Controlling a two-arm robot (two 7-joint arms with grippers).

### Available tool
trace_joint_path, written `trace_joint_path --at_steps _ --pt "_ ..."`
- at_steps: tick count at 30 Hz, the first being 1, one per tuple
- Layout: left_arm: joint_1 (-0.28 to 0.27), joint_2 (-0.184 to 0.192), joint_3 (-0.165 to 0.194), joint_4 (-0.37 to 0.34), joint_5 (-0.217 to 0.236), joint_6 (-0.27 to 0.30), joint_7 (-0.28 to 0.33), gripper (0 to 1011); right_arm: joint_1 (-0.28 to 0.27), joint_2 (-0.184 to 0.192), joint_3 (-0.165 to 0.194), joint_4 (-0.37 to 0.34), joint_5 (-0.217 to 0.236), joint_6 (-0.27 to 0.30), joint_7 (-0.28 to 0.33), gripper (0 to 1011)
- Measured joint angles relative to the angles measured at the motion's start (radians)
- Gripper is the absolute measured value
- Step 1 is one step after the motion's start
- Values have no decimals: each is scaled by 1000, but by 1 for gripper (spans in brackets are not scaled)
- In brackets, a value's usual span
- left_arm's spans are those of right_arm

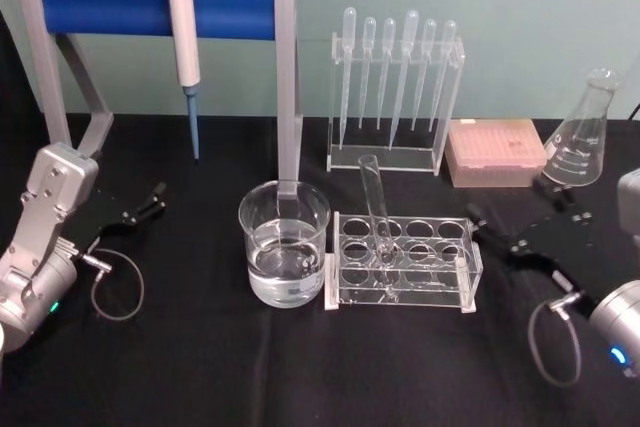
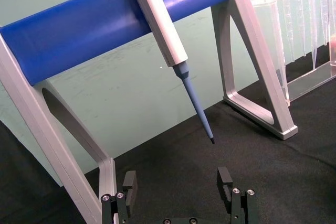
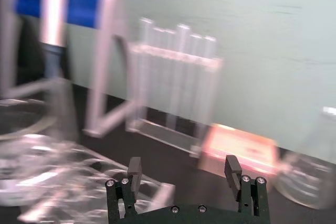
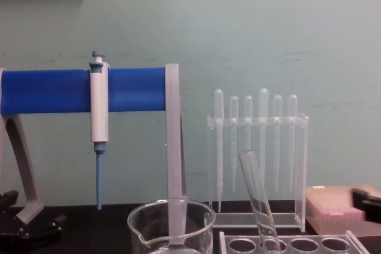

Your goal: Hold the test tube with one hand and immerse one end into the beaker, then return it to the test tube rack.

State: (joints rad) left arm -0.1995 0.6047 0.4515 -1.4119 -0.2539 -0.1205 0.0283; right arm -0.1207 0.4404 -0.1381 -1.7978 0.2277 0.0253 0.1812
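The test tube (image 1: 377,209) leans in a clear rack (image 1: 465,277) at the table's middle, its open end up; the chest view shows the test tube (image 4: 258,199) tilted the same way. The beaker (image 1: 284,243), part full of clear liquid, stands just left of the rack and shows low in the chest view as well (image 4: 172,223). My right gripper (image 1: 512,209) hovers open right of the rack, holding nothing, with its jaws wide apart in the right wrist view (image 3: 184,170). Far to the left, my left gripper (image 1: 148,202) rests open and empty (image 2: 177,179).
A blue-barred stand (image 1: 150,2) holding a white-and-blue pipette (image 1: 184,42) rises at the back left. Behind the tube rack is a rack of plastic droppers (image 1: 395,87). A pink tip box (image 1: 495,152) and a conical flask (image 1: 582,137) sit back right.
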Motion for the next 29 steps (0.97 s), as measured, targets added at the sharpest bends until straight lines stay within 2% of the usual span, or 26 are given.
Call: trace_joint_path --at_steps 4,10,13,16,29 --pt "0 0 0 0 0 0 0 1000 16 -23 14 55 -73 -8 -74 1004" --pt "0 0 0 0 0 0 0 1000 31 -55 13 154 -147 -29 -131 1004" --pt "0 0 0 0 0 0 0 1000 35 -68 12 194 -165 -38 -138 1004" --pt "0 0 0 0 0 0 0 1000 35 -77 12 207 -178 -49 -140 1004" --pt "0 0 0 0 0 0 0 1000 34 -75 12 202 -177 -48 -140 1004"
